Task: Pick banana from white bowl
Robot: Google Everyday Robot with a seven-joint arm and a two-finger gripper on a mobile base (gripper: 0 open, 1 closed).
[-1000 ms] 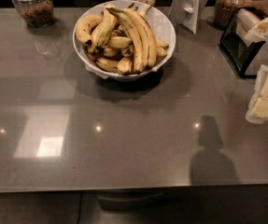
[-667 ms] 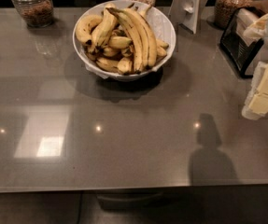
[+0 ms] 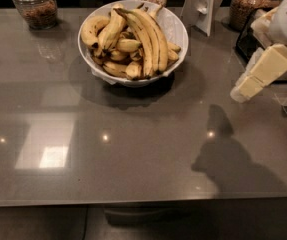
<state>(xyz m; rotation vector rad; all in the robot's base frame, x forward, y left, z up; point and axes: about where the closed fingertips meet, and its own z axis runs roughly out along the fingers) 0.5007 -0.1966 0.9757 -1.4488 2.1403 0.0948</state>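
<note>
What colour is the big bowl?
White bowl, clear in the camera view; gripper at far right.

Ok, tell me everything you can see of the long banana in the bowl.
The banana is long, slender, curved, yellow with brown streaks and a dark stem tip. It lies atop the pile in the white bowl, stem toward the far rim, pressed against another long one and shorter bananas beneath. The gripper sits well off to the right, apart from it.
</note>
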